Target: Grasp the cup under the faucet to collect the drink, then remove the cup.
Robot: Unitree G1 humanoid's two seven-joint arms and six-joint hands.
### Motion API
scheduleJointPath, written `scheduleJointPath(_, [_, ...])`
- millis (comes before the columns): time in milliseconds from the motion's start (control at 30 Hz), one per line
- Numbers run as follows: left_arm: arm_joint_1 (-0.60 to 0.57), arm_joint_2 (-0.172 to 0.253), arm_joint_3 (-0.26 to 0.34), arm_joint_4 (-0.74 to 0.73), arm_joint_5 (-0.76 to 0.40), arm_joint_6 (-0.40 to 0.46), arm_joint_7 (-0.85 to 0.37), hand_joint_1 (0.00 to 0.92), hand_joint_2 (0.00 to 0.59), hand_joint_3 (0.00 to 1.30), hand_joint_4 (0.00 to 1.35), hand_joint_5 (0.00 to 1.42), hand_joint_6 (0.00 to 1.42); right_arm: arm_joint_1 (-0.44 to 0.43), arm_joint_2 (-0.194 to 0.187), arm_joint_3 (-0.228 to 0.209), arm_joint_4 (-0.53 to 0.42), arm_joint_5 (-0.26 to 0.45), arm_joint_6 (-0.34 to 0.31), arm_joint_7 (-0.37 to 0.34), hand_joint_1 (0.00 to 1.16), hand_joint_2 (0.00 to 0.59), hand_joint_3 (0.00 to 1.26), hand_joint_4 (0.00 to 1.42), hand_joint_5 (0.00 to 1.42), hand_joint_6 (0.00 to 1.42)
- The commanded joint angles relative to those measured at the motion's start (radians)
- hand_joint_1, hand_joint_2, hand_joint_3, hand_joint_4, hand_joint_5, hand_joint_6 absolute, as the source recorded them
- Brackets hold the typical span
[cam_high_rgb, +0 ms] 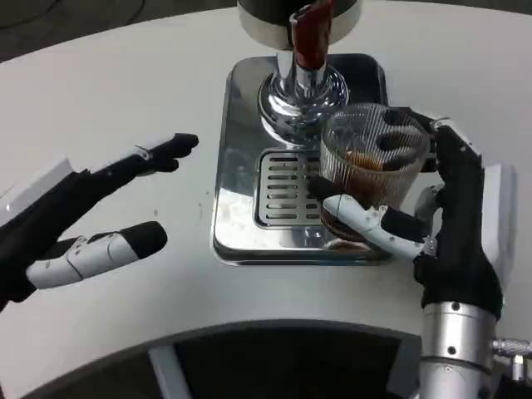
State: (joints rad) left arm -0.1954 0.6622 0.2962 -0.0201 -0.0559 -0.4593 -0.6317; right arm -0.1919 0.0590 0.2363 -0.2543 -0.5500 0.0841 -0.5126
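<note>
A ribbed clear glass cup (371,163) with brown drink in it is held in the air above the right part of the steel drip tray (241,133). My right hand (449,224) grips the cup, fingers wrapped round its far side and thumb across its front. The faucet (309,37), with a dark red handle, rises from a chrome base at the back of the tray, to the cup's upper left. My left hand (100,216) lies over the table to the left of the tray, fingers stretched out and apart, holding nothing.
The drip tray's slotted grate (281,187) lies left of the cup. The round white table (125,100) curves inward along its near edge, with dark floor below.
</note>
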Motion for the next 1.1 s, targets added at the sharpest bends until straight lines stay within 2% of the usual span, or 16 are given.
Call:
scheduleJointPath(33, [0.031,0.025,0.0,-0.012,0.02,-0.023,0.018,0.0,0.087,0.12,0.08,0.12,0.1,0.054,0.03,0.026,-0.082,-0.012,-0.005,0.026,1.06,0.127,0.9,1.11,1.32,1.42])
scheduleJointPath(367, [0.08,0.035,0.021,-0.067,0.017,-0.028,0.026,0.0,0.087,0.12,0.06,0.11,0.08,0.149,0.018,0.065,-0.202,-0.023,-0.012,0.101,1.1,0.137,0.92,1.11,1.32,1.42])
scheduleJointPath(767, [0.176,0.061,0.046,-0.182,0.045,-0.018,0.031,0.0,0.088,0.09,0.01,0.06,0.06,0.2,-0.002,0.12,-0.26,-0.027,-0.044,0.146,1.11,0.129,0.93,1.12,1.32,1.42])
scheduleJointPath(1100, [0.285,0.084,0.125,-0.284,0.112,-0.018,0.049,0.0,0.084,0.03,0.0,0.0,0.03,0.206,-0.026,0.145,-0.284,-0.016,-0.075,0.213,1.11,0.123,0.94,1.12,1.32,1.42])
